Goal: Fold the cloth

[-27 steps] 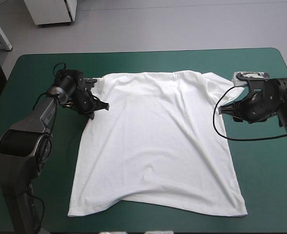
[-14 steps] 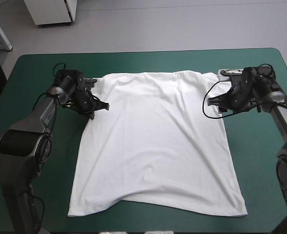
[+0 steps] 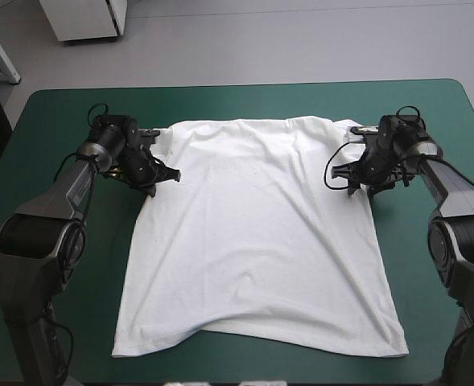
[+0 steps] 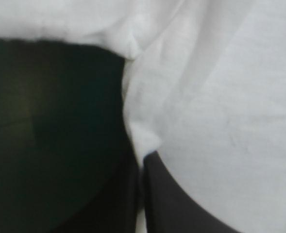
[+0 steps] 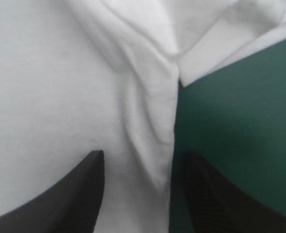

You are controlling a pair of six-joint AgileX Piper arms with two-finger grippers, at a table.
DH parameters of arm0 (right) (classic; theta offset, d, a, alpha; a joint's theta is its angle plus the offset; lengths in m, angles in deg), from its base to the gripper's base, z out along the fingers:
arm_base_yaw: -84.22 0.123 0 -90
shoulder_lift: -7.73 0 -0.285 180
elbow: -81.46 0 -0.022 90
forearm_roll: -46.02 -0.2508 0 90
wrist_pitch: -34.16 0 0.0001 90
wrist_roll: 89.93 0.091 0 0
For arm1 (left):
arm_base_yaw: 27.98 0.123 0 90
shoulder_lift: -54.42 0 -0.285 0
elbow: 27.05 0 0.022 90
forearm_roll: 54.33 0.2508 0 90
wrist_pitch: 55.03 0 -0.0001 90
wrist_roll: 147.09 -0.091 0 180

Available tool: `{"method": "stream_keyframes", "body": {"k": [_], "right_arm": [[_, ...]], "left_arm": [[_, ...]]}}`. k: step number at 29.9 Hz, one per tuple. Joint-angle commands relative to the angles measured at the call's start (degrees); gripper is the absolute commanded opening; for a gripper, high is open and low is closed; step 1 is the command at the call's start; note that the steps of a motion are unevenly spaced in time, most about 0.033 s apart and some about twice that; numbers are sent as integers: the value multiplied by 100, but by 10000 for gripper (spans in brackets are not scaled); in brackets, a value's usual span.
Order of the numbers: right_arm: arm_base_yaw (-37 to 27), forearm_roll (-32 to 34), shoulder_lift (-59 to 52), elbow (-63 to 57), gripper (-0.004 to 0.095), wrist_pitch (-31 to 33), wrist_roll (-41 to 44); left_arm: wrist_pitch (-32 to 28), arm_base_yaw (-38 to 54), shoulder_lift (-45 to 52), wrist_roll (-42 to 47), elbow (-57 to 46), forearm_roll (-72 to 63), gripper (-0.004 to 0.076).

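Note:
The white T-shirt (image 3: 257, 233) lies spread flat on the teal-green cover, collar toward the far edge. My left gripper (image 3: 161, 171) sits at the shirt's left armpit; in the left wrist view its black fingers (image 4: 169, 199) meet with a thin strip of T-shirt (image 4: 220, 97) pinched between them. My right gripper (image 3: 351, 175) is at the right armpit. In the right wrist view it stands open (image 5: 143, 167), one finger (image 5: 84, 187) over the T-shirt (image 5: 50, 82), the other over the cover, the shirt's side edge between them.
Bare teal-green cover (image 3: 51, 121) surrounds the shirt on all sides. The shirt's hem lies near the table's front edge.
The right arm swung in from the table's right side to the shirt's right armpit. The left arm and the shirt have not moved.

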Motion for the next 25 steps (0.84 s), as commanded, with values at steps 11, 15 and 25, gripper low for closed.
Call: {"method": "stream_keyframes", "body": {"k": [11,15,25], "right_arm": [[4,-191,7,146,-13,334,-66],[4,-179,-55,147,-17,419,-71],[4,-38,-772,774,-17,455,-71]], "left_arm": [[-119,-37,247,42,130,-223,-9],[-119,-37,278,42,130,-384,-9],[-119,-37,977,16,130,-303,-9]]}}
